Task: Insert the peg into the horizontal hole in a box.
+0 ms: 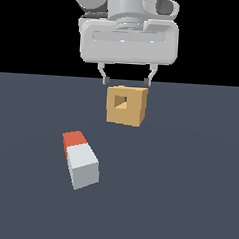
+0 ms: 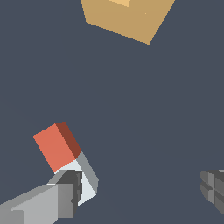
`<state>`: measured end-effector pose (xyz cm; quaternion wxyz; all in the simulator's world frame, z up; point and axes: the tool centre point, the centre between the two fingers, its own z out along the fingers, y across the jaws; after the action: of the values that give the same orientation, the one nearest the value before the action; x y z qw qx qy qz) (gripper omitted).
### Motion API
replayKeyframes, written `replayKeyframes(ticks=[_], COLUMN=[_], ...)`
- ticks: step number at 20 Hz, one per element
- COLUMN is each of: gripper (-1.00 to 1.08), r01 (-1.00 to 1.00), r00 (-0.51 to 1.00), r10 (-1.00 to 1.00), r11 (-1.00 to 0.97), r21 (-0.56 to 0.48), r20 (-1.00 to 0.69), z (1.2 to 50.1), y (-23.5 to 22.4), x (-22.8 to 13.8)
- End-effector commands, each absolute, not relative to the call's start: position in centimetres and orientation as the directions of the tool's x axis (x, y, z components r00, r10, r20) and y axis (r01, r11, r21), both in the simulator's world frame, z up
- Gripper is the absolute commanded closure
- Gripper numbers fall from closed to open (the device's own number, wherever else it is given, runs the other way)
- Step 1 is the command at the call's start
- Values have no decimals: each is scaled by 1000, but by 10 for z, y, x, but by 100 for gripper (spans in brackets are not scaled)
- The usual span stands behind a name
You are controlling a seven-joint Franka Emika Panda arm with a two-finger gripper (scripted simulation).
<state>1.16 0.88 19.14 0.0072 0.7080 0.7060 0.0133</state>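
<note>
Dark slate floor (image 1: 187,196). Peg (image 1: 80,159) lies flat, well apart from box (image 1: 126,106), nearer the camera. Gripper (image 1: 127,82) hangs above, jaws wide, holding nothing.

I see a plain tan box (image 1: 125,106) with a hole (image 1: 121,101) that is dark inside. The peg (image 1: 80,159) is pale grey-white with one orange-red end. The counter (image 1: 187,186) is flat slate blue-grey. My tool (image 1: 127,82) is light grey with darker grey fingertips (image 2: 70,190).

The peg (image 1: 80,160) lies nearer the camera, toward the exterior view's left of the box (image 1: 126,106).
</note>
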Motion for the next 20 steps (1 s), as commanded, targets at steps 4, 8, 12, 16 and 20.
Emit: replayKeyframes(ticks=[4,8,12,16,20], gripper=[-92,-92,-92,-92,-92], r01=[1000,999,998,993,981], r00=[-2,-24,-64,-120,-191], r10=[1000,1000,998,993,982], r11=[2,24,64,120,191], r21=[29,28,26,23,19], r20=[9,8,7,6,4], z=[190,185,176,164,147], y=[8,5,0,-9,-20], x=[11,6,-2,-12,-25])
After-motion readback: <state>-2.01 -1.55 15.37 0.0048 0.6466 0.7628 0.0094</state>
